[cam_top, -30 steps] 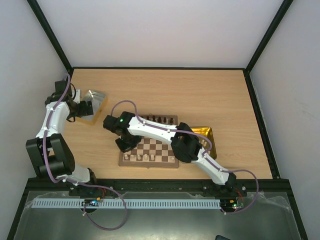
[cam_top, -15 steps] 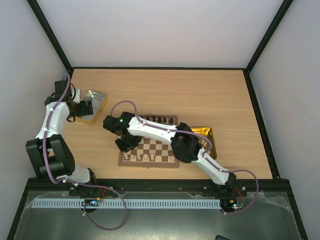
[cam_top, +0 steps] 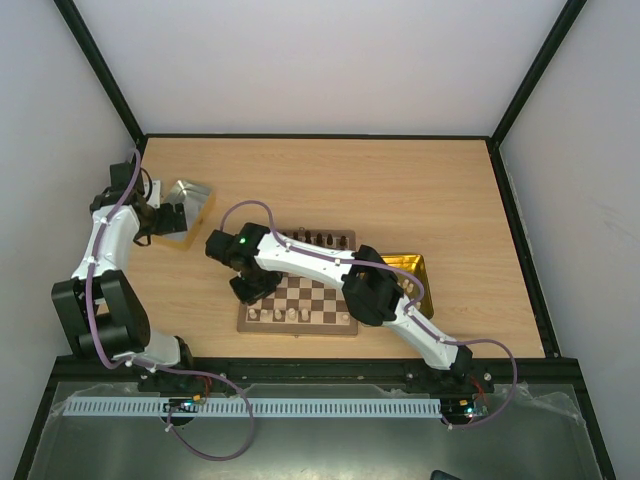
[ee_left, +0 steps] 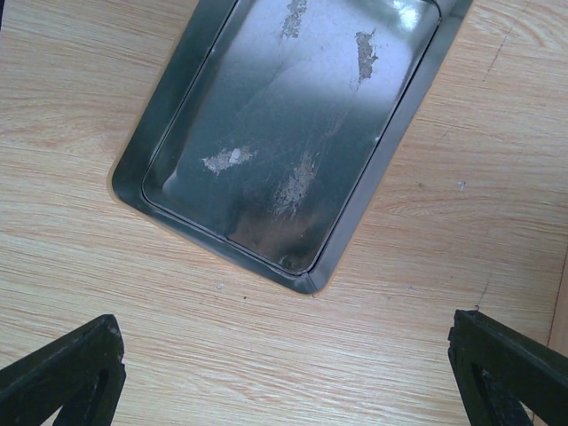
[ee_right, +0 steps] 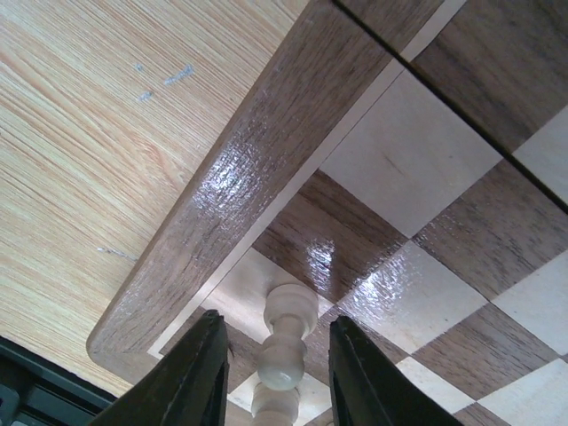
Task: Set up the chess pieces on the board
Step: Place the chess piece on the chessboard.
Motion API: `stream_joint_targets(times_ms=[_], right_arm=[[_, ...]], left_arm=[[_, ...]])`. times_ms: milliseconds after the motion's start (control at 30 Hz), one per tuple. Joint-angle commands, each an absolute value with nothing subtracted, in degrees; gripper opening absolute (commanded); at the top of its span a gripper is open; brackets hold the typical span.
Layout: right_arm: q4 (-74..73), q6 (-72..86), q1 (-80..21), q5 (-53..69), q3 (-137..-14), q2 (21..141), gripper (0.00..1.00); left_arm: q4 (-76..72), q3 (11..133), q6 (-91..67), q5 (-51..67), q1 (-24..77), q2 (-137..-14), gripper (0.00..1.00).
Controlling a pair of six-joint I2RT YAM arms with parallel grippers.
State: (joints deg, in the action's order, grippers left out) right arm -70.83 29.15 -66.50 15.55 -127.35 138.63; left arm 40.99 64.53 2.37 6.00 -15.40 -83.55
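The board (cam_top: pixel 310 295) lies at the table's middle, with dark chess pieces (cam_top: pixel 318 238) along its far row and cream ones (cam_top: pixel 290 314) along its near row. My right gripper (cam_top: pixel 252 288) hangs over the board's left near corner. In the right wrist view its fingers (ee_right: pixel 191 373) stand apart on either side of a cream piece (ee_right: pixel 286 342) upright on the square next to the corner one along the board's left edge, with a gap on each side. My left gripper (cam_top: pixel 165 222) is wide open over bare table beside the silver tray (ee_left: pixel 284 133), holding nothing.
The silver tray (cam_top: pixel 195 200) sits at the far left of the table. A gold tray (cam_top: pixel 415 270) with a few pieces lies against the board's right side. The right arm stretches across the board from the near right.
The right gripper's jaws have parted from the cream piece, which stays standing on its square. Both arms have kept their places.
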Motion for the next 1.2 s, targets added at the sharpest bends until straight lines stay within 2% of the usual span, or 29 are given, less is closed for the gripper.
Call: stream_joint_targets(times_ms=[0, 567, 1167], right_arm=[[-71.54, 28.92, -67.08, 15.25, -129.54, 139.47, 0.31], [-71.8, 29.08, -67.06, 12.27, -130.69, 139.56, 0.32], [-71.33, 28.92, -67.08, 15.76, -129.82, 139.66, 0.31]], left_arm=[[40.96, 63.82, 2.47, 6.59, -15.49, -81.74, 0.99], [40.96, 63.56, 2.46, 6.33, -15.53, -81.69, 0.99], [41.04, 63.97, 2.46, 6.5, -15.49, -82.42, 0.99]])
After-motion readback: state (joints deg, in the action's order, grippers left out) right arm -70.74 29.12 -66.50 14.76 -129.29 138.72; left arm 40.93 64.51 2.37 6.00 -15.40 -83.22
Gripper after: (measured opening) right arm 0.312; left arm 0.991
